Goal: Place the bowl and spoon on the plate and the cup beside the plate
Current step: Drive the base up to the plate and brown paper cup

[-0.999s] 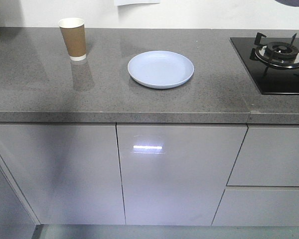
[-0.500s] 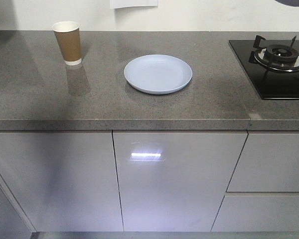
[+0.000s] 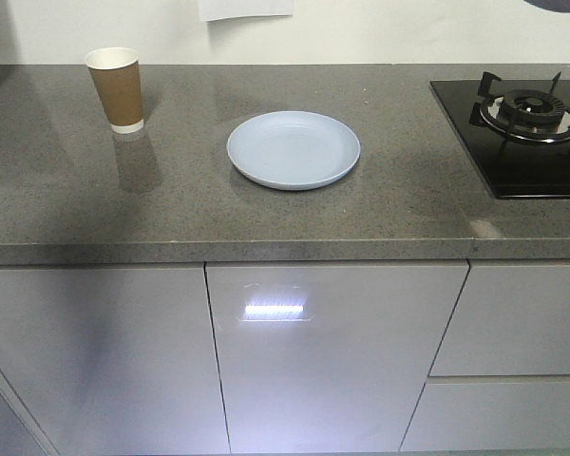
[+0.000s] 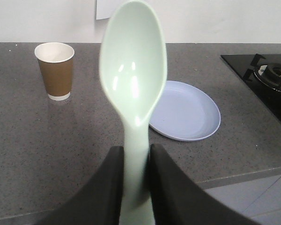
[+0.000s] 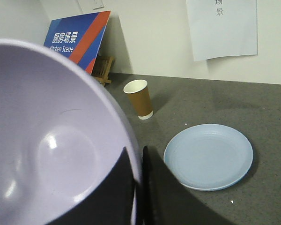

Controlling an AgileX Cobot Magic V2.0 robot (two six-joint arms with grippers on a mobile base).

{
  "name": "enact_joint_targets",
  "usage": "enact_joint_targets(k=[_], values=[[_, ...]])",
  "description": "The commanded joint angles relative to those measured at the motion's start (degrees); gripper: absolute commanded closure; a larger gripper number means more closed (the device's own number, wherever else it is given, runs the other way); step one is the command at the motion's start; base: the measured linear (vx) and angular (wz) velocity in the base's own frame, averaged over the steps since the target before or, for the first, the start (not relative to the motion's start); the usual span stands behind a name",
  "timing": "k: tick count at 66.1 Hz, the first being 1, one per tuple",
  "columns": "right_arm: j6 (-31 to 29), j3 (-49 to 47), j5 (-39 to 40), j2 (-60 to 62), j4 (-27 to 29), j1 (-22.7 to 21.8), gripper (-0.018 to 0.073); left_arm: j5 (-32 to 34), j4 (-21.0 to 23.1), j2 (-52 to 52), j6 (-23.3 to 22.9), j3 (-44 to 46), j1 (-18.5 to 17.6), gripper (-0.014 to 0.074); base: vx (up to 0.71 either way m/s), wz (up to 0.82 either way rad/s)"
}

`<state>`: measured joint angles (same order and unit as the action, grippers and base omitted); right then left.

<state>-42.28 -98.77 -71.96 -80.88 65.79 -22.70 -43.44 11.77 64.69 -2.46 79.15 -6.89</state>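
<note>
Tabletop (image 3: 408, 199): grey speckled stone, with a hob (image 3: 522, 123) set in at the far right.
Plate (image 3: 293, 149): laid flat near the middle.
Bowl (image 5: 47, 140): its rim is apparently pinched by the closed right end effector (image 5: 136, 159).
Cup (image 3: 116, 89): stood upright at the far left, well apart from the plate.
Spoon (image 4: 133, 79): clamped by the handle, head up, in the closed left end effector (image 4: 136, 152).

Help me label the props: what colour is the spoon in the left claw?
The spoon is plain pale mint green, clearest in the left wrist view.
</note>
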Motion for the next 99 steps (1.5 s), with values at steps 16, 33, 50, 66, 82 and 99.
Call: enact_joint_targets(k=[16,33,50,66,82,99], values=[[-0.57,-1.49,-1.21,1.63,3.96,-0.19,0.0565,3.72,1.01,-0.97,0.22,1.54,0.00,0.0602,0.05,-0.03],[-0.57,-1.49,-1.21,1.63,3.96,-0.19,0.0565,3.72,1.01,-0.97,0.22,1.54,0.00,0.0602,0.05,-0.02],[-0.57,-1.49,-1.21,1.63,3.96,-0.19,0.0565,3.72,1.01,-0.97,0.22,1.54,0.00,0.0602,0.04,-0.04],[-0.57,-1.49,-1.21,1.63,3.96,-0.19,0.0565,3.72,1.01,-0.97,0.22,1.54,0.00,0.0602,0.04,-0.02],[-0.57,-1.49,-1.21,1.63,3.96,-0.19,0.0565,3.72,1.01,-0.97,0.22,1.54,0.00,0.0602,0.04,-0.03],[-0.57,-1.49,-1.21,1.63,3.96,-0.19,0.0565,3.72,1.01,-0.97,0.22,1.54,0.00,0.0602,0.05,-0.03]])
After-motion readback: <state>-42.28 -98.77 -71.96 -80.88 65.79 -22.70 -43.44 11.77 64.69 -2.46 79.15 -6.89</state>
